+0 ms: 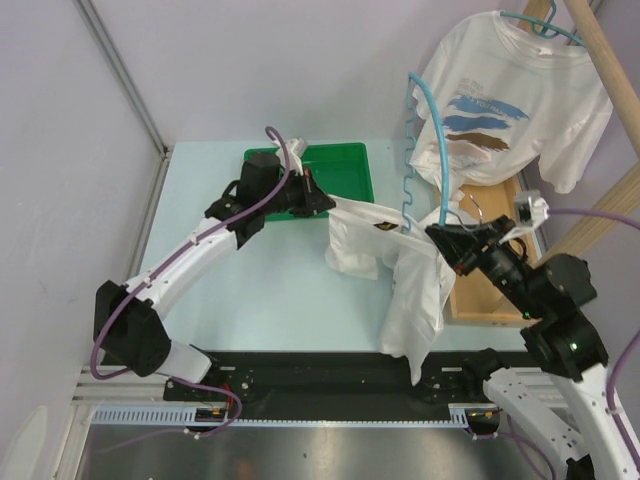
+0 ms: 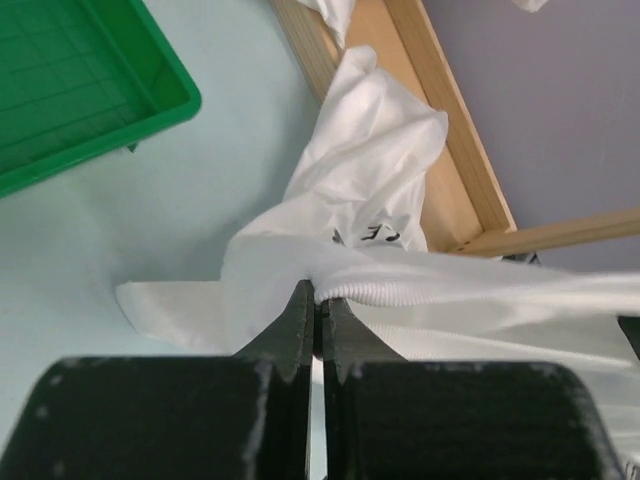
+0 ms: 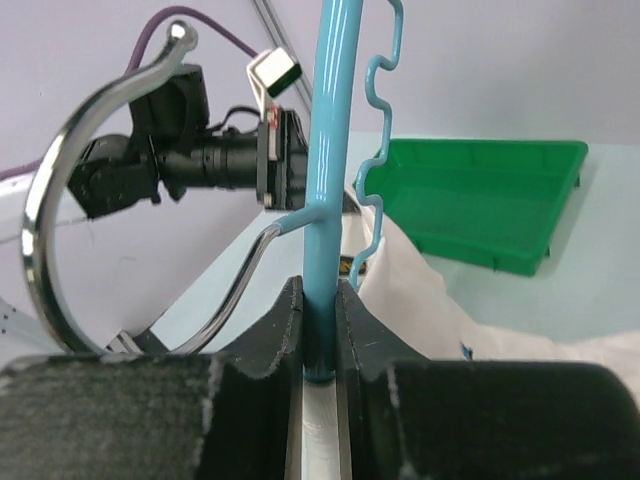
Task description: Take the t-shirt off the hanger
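Observation:
A white t-shirt (image 1: 400,265) hangs between my two arms over the table. My left gripper (image 1: 322,203) is shut on its ribbed collar (image 2: 400,290) and holds it stretched to the left. My right gripper (image 1: 447,238) is shut on the blue hanger (image 1: 436,130), whose bar (image 3: 328,150) stands upright between the fingers. The hanger's chrome hook (image 3: 70,200) curves to the right of the bar. The shirt's lower part drapes down from the hanger toward the table's front edge.
A green tray (image 1: 335,170) lies at the back of the table behind my left gripper. A second printed white t-shirt (image 1: 510,100) hangs on a wooden rack (image 1: 600,60) at the back right. A wooden frame (image 1: 490,290) lies under my right arm.

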Controlling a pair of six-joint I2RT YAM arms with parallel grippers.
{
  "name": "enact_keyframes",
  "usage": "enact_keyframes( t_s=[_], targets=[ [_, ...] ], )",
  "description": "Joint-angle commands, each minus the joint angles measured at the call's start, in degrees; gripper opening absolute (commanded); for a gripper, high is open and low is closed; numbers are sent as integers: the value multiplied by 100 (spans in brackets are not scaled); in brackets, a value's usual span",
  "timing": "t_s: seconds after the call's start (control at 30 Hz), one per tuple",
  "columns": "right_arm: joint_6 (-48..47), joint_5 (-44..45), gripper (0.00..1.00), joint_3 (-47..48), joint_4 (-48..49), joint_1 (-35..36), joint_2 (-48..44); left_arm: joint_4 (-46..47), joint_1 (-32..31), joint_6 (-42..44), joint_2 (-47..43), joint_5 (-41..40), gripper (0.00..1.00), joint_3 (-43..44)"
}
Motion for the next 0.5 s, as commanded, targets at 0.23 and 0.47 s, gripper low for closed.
enact_keyframes(
  t_s=[0.23, 0.47],
  targets=[
    [-636, 469, 0, 951, 2469, 399, 1905, 552, -997, 602, -485, 170, 0, -266],
    [-682, 2518, 0, 1899, 1770, 988, 2485, -88, -1023, 900, -415, -1147, 2, -170]
  ],
)
